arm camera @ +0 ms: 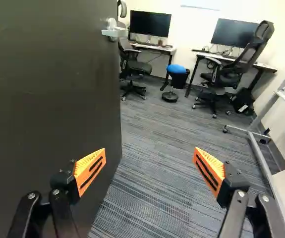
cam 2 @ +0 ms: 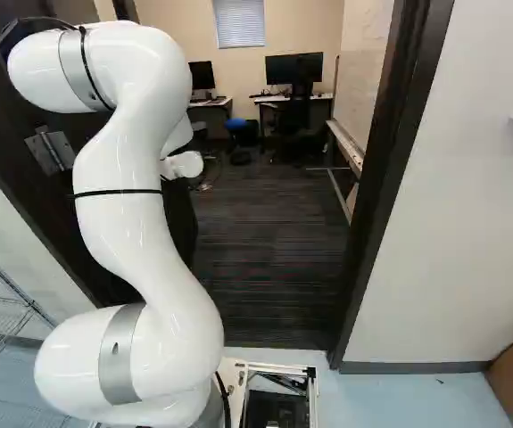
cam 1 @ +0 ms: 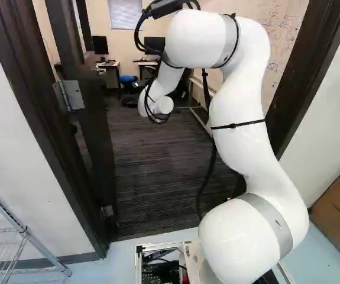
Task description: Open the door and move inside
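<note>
Door (arm camera: 53, 99) is judged heavy, stiff, swinging on hinge (cam 1: 73, 94); better to be pushed near lever handle (arm camera: 114, 33). End effector (arm camera: 149, 154) is seen released.

White UFACTORY arm (cam 1: 238, 127) rises from its lowest jt. (cam 1: 238, 245), bent over at the elbow (cam 1: 202, 38), forearm (cam 1: 169, 78) slanting fwd. & down, blk. gripper (arm camera: 149, 150) w/ two fingers spread wide, orange pads (arm camera: 89, 169) well apart.

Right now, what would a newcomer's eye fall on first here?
First, the big white arm, right of the middle in the left base view. Next, the dark door, standing open beside the wide-apart orange-padded fingers in the wrist view. Beyond, a blue-topped stool between two desks.
</note>
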`<state>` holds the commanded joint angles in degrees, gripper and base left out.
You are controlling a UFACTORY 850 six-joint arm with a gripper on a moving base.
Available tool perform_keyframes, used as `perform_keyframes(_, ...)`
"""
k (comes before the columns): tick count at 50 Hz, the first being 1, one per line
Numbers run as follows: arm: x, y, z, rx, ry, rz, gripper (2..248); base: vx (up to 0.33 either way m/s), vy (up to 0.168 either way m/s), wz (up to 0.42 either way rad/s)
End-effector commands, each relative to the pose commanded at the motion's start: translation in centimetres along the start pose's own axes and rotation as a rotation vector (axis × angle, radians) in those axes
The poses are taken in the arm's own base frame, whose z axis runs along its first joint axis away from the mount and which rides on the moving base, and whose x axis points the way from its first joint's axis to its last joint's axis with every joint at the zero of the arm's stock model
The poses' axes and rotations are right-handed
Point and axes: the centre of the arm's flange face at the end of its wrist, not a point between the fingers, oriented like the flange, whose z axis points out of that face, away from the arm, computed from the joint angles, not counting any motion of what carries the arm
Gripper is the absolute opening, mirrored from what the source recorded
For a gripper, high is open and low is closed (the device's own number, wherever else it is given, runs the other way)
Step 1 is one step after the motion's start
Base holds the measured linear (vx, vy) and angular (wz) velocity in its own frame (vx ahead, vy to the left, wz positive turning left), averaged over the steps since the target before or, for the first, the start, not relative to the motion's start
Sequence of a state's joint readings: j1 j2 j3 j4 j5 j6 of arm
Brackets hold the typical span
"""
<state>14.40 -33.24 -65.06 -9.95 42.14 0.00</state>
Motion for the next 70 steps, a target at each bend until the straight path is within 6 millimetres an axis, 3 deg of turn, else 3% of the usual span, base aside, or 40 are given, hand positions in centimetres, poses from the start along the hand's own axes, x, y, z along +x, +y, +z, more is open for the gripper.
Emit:
perform_keyframes(25,-0.8,3.0,-3.3,-0.050,-0.026,0.019,247,0.000,0.000,0.000)
perform_keyframes(70,-2.6,4.7,-12.0,-0.103,-0.079,0.045,247,0.000,0.000,0.000)
